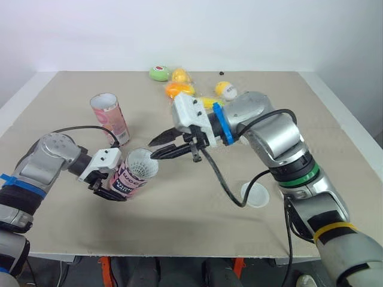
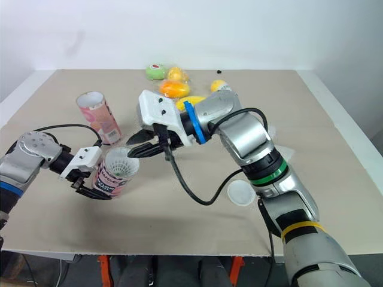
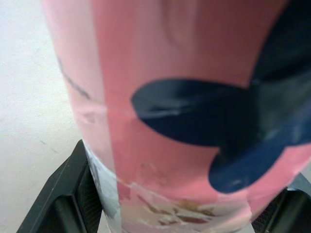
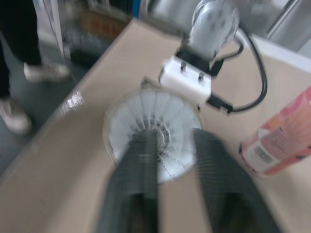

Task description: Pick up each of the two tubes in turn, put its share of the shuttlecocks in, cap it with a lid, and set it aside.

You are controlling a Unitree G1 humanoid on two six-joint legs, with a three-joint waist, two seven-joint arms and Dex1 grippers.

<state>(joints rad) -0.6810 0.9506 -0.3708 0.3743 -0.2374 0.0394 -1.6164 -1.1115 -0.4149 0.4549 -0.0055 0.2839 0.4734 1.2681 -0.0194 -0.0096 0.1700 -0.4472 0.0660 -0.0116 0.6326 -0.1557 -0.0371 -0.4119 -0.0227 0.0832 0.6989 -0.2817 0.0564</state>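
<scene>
My left pincer [image 1: 116, 182] is pinched round the lower body of a pink cardboard tube with dark lettering [image 1: 133, 176]. I hold the tube tilted just above the flat tan tabletop [image 1: 197, 233], near the front left corner, with its open mouth turned toward my right arm. A white feathered shuttlecock [image 1: 143, 162] sits in that mouth, skirt outward.

My right pincer [image 1: 157, 149] hangs right at the tube's rim with its two black fingers spread and nothing between them (the right wrist view shows the feathers in the gap, beyond the tips). I cannot tell whether the lower fingertip touches the rim.

A second pink tube [image 1: 111, 118] stands upright and open-topped nearer the left edge and further back, apart from the one I hold. A round white lid [image 1: 256, 194] lies flat toward the front right, well apart from both tubes. A cluster of green, orange and yellow items [image 1: 178, 88] lies near the middle of the far edge.
</scene>
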